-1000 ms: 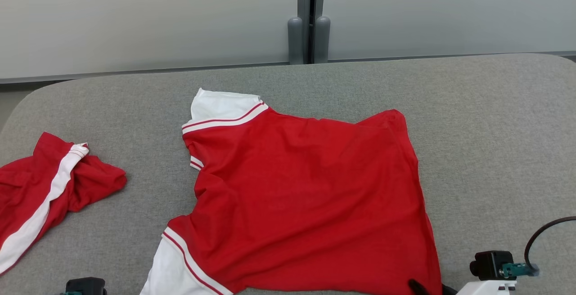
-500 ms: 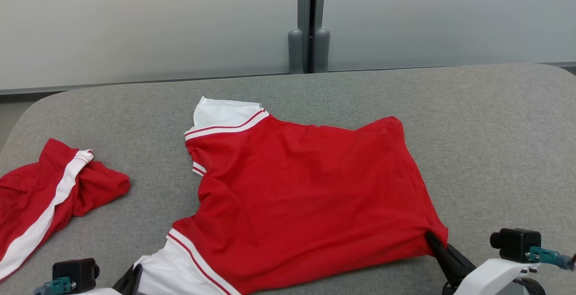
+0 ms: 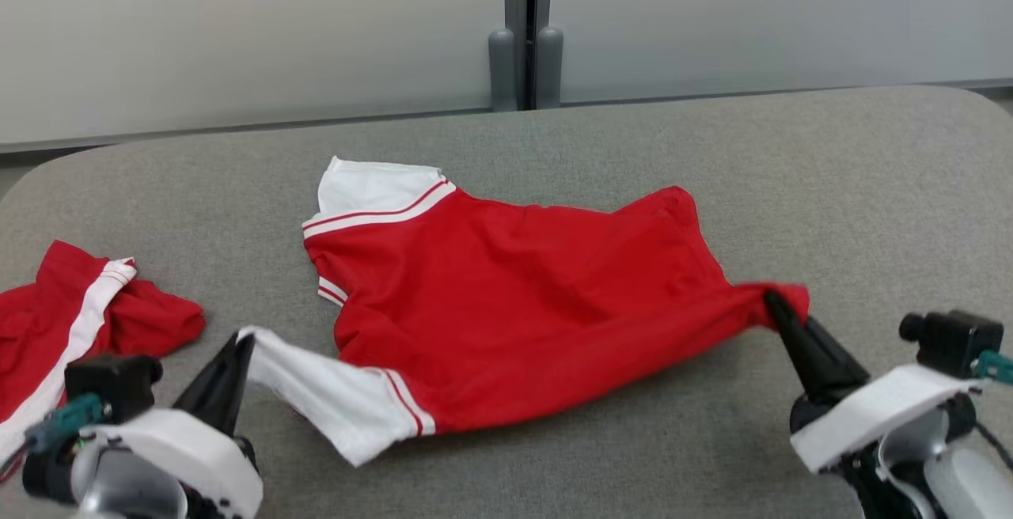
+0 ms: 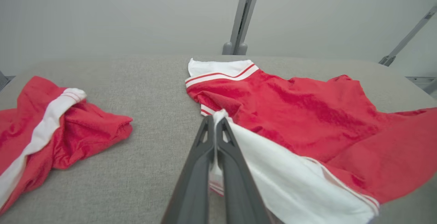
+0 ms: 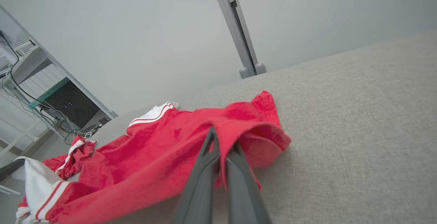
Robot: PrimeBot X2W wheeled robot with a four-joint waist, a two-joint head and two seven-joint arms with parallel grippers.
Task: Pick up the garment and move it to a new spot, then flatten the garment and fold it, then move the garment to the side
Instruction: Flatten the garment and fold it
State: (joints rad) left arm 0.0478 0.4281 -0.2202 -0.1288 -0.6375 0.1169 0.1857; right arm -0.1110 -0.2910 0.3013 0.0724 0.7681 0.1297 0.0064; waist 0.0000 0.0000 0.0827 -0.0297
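Head view, left arm: enters at the lower left corner, its white-shelled wrist low over the grey desk (image 3: 855, 179), fingers slanting up and inward.
Head view, left pincer (image 3: 242, 340): clamped on the tip of the near white sleeve of the garment (image 3: 522, 305), with the sleeve lifted and stretched out toward the left.
Head view, right arm: enters at the lower right corner, its wrist tilted, fingers slanting up and to the left.
Head view, right pincer (image 3: 772, 299): clamped on a red hem corner, which is raised and drawn to a point.
Head view, garment: mid-desk, its red body spanning between the two pincers. The far white sleeve lies flat toward the back.
Head view, second red cloth (image 3: 87, 321): crumpled, with a white stripe, at the desk's left edge and apart from the garment.
Left wrist view, fingers: pressed together, white sleeve fabric pinched at the tips and trailing down their right side.
Left wrist view, garment: runs away to the right; the second red cloth lies to the left.
Right wrist view, fingers: closed, with a red fold caught between them and draped over the tips.
Right wrist view, garment: slopes away to the lower left, where the white sleeve meets a dark finger at the frame edge.
Right wrist view, background: an equipment rack (image 5: 65, 104) with cables stands beyond the desk.
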